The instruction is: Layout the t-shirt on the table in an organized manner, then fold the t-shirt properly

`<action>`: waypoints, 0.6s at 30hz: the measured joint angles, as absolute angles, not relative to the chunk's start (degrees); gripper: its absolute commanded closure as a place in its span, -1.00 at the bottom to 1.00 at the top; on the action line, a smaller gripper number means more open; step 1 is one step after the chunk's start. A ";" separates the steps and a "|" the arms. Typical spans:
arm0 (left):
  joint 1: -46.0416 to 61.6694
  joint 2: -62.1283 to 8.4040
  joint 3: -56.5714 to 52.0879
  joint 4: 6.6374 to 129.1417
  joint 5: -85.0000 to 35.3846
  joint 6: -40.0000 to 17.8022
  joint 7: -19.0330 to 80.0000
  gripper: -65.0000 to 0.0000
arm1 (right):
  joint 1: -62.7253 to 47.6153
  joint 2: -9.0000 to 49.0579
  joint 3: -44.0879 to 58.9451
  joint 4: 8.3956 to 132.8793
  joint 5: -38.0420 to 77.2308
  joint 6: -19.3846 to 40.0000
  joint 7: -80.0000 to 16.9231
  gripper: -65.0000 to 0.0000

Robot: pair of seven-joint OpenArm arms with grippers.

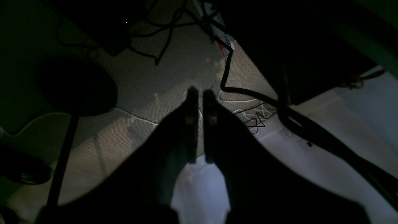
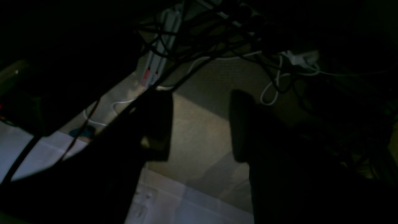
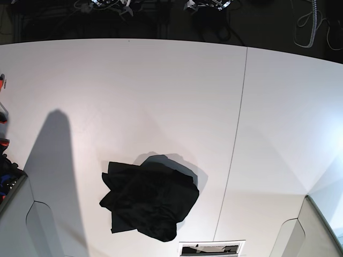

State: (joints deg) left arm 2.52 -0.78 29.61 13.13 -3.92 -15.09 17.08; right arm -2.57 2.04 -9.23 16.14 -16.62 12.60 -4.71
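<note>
Now | left claw [image 1: 200, 93]: closed, empty | right claw [image 2: 200, 124]: agape, empty | t-shirt [image 3: 150, 201]: crumpled

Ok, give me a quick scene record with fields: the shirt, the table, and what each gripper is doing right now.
t-shirt: black, crumpled in a heap, not laid out, no graphic showing
position: near edge of the table, left of the dark seam in the base view
left gripper: shut, empty, out past the table edge over the carpet
right gripper: open, empty, also over the carpet
contact with shirt: none
task progress: layout not yet begun
</note>
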 measured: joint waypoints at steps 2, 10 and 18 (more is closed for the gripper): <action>2.55 -0.78 29.61 13.13 -3.90 -15.09 17.10 0.91 | -2.57 2.04 -9.23 16.14 -17.85 12.60 -4.69 0.71; 2.55 -0.78 29.61 13.50 -3.90 -15.11 11.44 0.91 | -2.68 2.04 -9.23 16.14 -17.80 12.60 -0.58 0.75; 4.08 -1.91 29.61 13.67 -1.63 -19.18 9.87 0.95 | -3.36 5.30 -9.23 16.25 -17.65 17.98 -0.23 0.75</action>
